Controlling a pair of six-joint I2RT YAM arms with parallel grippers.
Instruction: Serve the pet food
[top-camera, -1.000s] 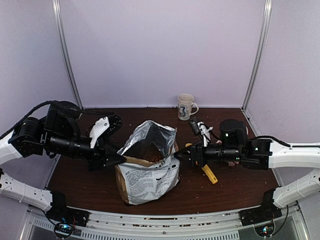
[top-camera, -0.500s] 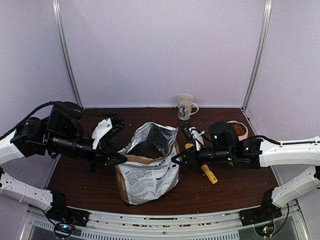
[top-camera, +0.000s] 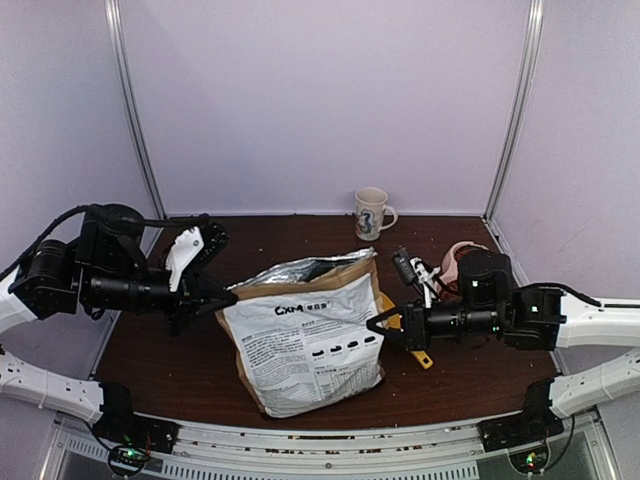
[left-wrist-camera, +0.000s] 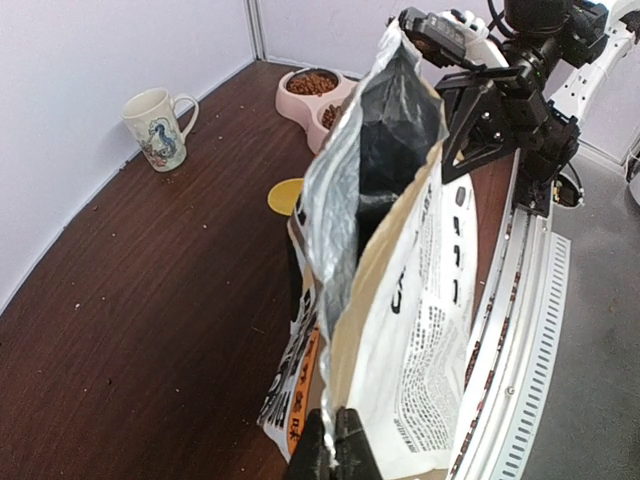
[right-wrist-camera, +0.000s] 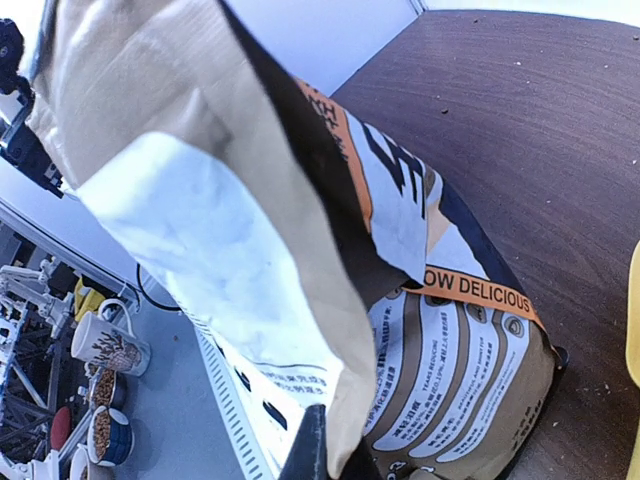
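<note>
The kraft-brown bag (top-camera: 305, 335) with a white label stands mid-table, its top stretched flat between both arms. My left gripper (top-camera: 222, 298) is shut on the bag's left top corner; in the left wrist view its tips (left-wrist-camera: 335, 445) pinch the foil-lined edge of the bag (left-wrist-camera: 420, 300). My right gripper (top-camera: 376, 322) is shut on the right side edge, below the top corner, its tips (right-wrist-camera: 330, 455) clamping the paper edge of the bag (right-wrist-camera: 450, 330). Pet food (left-wrist-camera: 312, 82) shows as brown kibble in the pink double bowl (left-wrist-camera: 295, 103). Whatever is inside the bag is hidden.
A printed mug (top-camera: 372, 213) stands at the back wall. The pink bowl (top-camera: 452, 256) sits behind my right arm. A yellow scoop (top-camera: 421, 351) lies under that arm, right of the bag. Crumbs dot the brown table (top-camera: 160, 345); a metal rail runs along its near edge.
Both grippers have shut on the bag's left top corner and right side edge and pulled apart, left arm leftward, right arm rightward. The gaping mouth is now drawn flat and the bag leans label side up.
</note>
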